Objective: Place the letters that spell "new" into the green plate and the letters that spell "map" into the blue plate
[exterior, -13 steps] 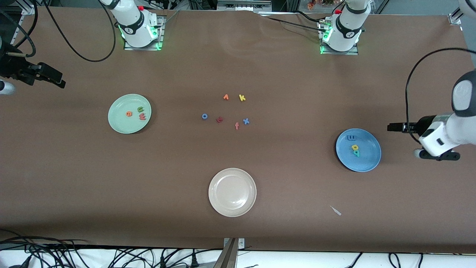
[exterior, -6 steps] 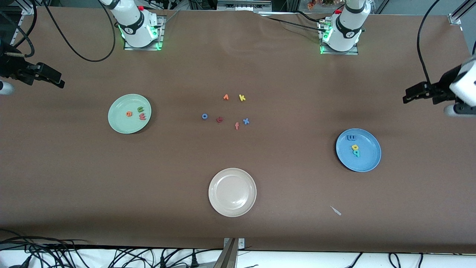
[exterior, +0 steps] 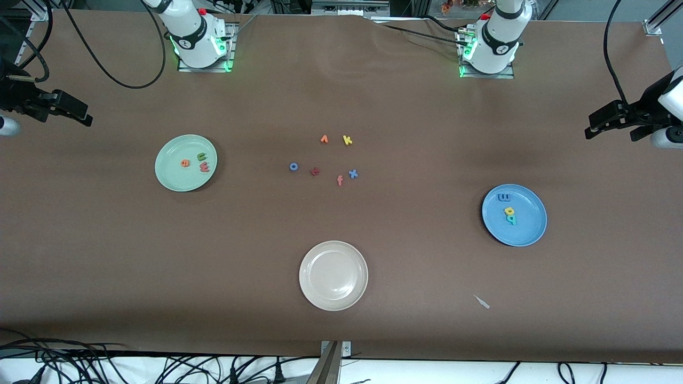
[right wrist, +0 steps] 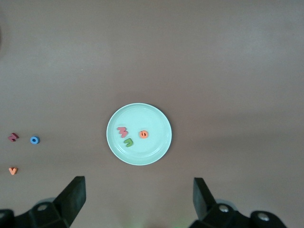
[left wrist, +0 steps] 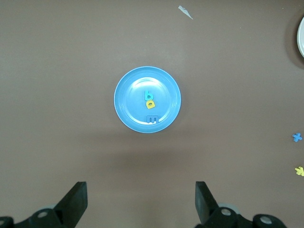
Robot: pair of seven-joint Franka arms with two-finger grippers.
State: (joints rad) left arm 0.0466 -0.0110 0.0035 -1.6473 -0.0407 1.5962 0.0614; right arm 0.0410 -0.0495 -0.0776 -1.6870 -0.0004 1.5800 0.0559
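Letters that spell "new" (exterior: 195,161) lie in the green plate (exterior: 171,176), under the right gripper (right wrist: 137,199), and the letters that spell "map" (exterior: 508,208) lie in the blue plate (exterior: 528,232), under the left gripper (left wrist: 141,202). Both sets of jaws hang wide apart, holding nothing. Sorting looks finished; I judge nothing remains but parking the arms.

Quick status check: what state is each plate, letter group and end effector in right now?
green plate: holds the n, e, w letters
blue plate: holds the m, a, p letters
white plate: nothing on it
loose letters: on the table mid-way between plates
left end effector: open, holding nothing
right end effector: open, holding nothing
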